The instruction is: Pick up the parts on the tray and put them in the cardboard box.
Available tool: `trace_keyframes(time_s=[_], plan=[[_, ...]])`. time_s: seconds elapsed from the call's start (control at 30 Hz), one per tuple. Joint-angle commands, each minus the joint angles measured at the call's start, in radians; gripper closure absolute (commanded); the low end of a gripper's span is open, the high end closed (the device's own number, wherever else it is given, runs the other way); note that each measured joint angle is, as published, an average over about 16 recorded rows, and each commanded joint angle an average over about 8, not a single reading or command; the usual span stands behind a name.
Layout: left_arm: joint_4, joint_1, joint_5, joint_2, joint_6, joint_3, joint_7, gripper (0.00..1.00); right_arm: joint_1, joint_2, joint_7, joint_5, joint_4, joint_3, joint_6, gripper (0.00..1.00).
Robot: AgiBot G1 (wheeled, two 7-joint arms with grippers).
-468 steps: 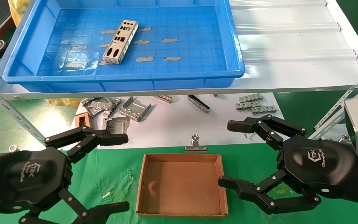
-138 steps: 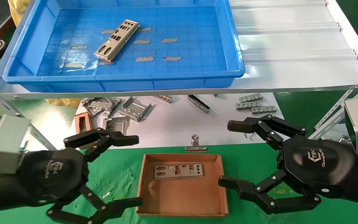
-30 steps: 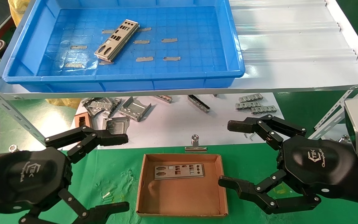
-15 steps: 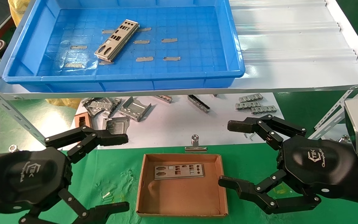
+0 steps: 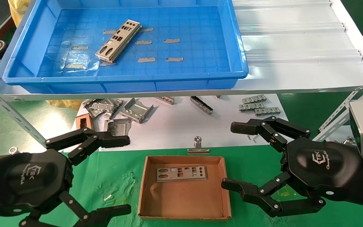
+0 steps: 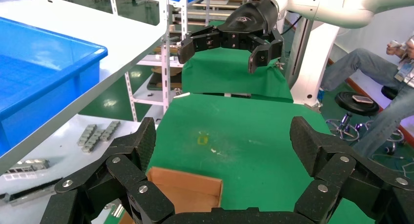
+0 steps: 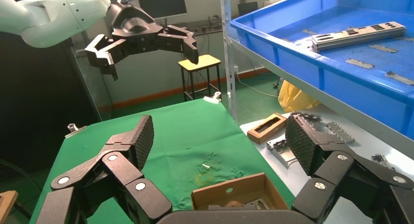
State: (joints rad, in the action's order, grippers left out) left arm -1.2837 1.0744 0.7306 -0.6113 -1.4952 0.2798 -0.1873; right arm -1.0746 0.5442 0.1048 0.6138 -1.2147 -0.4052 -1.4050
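On the green table [image 5: 118, 176], bottom centre, the cardboard box [image 5: 184, 214] holds one part [image 5: 181, 173]; another part [image 5: 118, 40] lies upper left in the tray [image 5: 200, 47]. Left gripper [image 5: 118, 175] and right gripper [image 5: 235, 156] flank the box, fingers wide, empty.

tray [image 5: 238, 56] bright blue, gridded floor, grey tape scraps [image 5: 172, 41]. parts: silver-grey plate [image 5: 118, 40] with dark cut-outs, same on plate [image 5: 181, 173] in brown cardboard box [image 5: 143, 189]. cloth [image 5: 118, 176] green. both grippers black.
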Motion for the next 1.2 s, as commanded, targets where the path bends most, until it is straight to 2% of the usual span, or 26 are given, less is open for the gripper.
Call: trace_keyframes(time_s=[0.03,1.2], plan=[[0.000,0.000,0.000,0.000,0.000,0.000,0.000,0.00,0.000,0.000,0.000,0.000,0.000,0.000,0.000,0.00],[0.000,0.000,0.000,0.000,0.000,0.000,0.000,0.00,0.000,0.000,0.000,0.000,0.000,0.000,0.000,0.00]])
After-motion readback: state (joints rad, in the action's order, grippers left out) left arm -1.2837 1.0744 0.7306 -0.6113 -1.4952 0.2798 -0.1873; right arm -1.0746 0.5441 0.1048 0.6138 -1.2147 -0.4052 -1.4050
